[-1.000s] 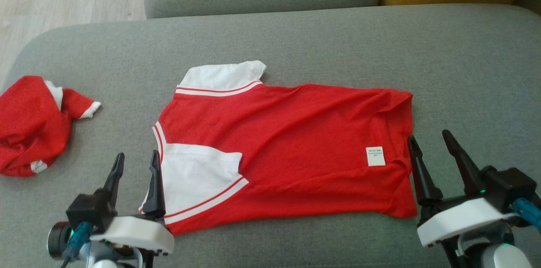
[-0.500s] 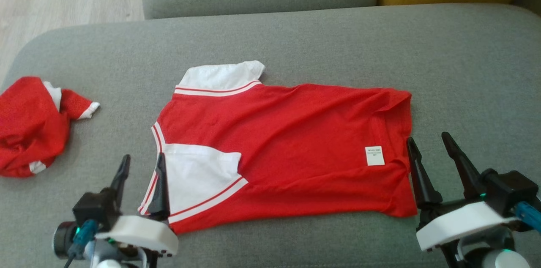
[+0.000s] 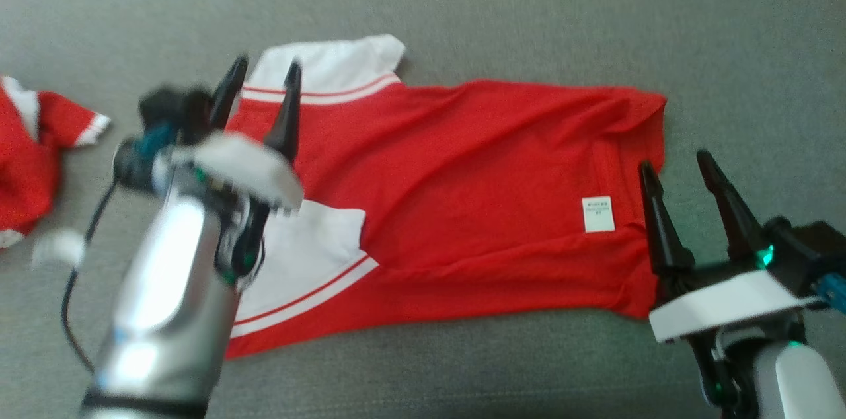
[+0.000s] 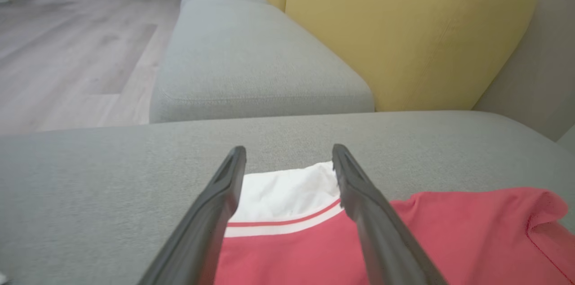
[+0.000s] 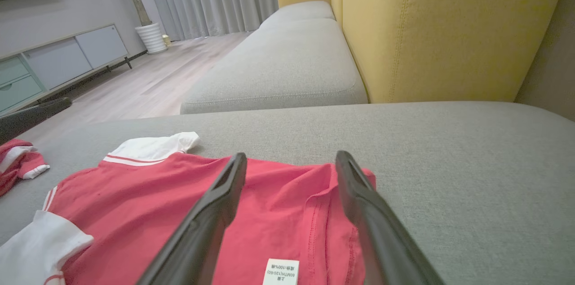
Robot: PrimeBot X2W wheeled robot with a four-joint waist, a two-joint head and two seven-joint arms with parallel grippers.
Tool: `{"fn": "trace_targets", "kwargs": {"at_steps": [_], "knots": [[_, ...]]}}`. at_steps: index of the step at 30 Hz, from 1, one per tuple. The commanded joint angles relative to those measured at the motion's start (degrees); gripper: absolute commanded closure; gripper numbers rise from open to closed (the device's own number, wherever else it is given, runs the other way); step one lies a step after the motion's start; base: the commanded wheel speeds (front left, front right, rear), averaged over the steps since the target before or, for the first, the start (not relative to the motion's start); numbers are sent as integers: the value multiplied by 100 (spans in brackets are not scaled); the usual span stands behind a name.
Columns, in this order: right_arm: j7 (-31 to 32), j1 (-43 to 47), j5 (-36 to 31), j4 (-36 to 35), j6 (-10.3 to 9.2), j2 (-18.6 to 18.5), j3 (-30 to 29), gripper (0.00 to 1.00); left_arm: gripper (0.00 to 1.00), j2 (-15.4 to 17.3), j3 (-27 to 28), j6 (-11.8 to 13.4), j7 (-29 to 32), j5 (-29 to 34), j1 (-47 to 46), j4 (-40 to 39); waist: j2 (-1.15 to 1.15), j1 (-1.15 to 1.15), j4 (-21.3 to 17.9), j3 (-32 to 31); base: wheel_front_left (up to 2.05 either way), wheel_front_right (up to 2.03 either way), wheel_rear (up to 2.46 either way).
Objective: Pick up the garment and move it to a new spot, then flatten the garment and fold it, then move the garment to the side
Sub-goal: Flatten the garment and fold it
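The garment is a red shirt with white sleeves, lying spread out and slightly wrinkled on the grey sofa seat. Its collar end points left and its hem with a white label points right. My left gripper is open and hovers over the far white sleeve, which shows between its fingers in the left wrist view. At the hem's near right corner my right gripper stands open, one finger over the red cloth and the other over bare seat. Neither holds anything.
A second red and white garment lies crumpled at the seat's left end. Beyond the seat are another grey cushion and a yellow backrest. Wooden floor lies to the far left.
The head camera has tilted down and closer. My left gripper has travelled from the near white sleeve up to the far one, still open. The right gripper stays at the hem corner.
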Motion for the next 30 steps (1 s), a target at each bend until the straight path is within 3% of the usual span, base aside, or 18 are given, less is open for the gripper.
{"fn": "trace_targets", "kwargs": {"at_steps": [1, 4, 9, 17, 18, 19, 20, 30], "knots": [[-73, -230, 34, -174, -5, -23, 163, 0, 0, 63, 158, -63, 2, -16, -442, 91, 0, 0, -173, 381, 0, 0, 0], [-149, -461, 34, -63, -5, -22, 279, 0, 0, -52, 75, -266, 9, -34, -1417, 1197, 0, 0, -342, 716, 0, 0, 0], [-220, -631, 54, 72, -5, -22, 404, 0, 0, -108, 53, -391, -17, -91, -2127, 2266, 0, 0, -542, 941, 0, 0, 0], [-332, -750, 139, 351, -5, -22, 371, 0, 0, -74, -13, -428, 418, -130, -2867, 4109, 0, 0, -784, 1099, 0, 0, 0], [-340, -755, 148, 379, -5, -22, 331, 0, 42, -87, -24, -436, 509, -144, -2903, 4265, 0, 0, -786, 1090, 0, 0, 0], [-345, -761, 150, 403, -5, -22, 290, 0, 94, -102, -35, -453, 529, -157, -2941, 4367, 0, 0, -783, 1081, 0, 0, 0], [-347, -771, 154, 430, -5, -22, 251, 0, 100, -119, -41, -472, 525, -175, -2966, 4452, 0, 0, -776, 1067, 0, 0, 0], [-176, -1364, 212, 963, -5, -31, -66, 0, 100, -226, -155, -585, -242, -218, -3212, 4718, 0, 0, -531, 958, 0, 0, 0]]}}
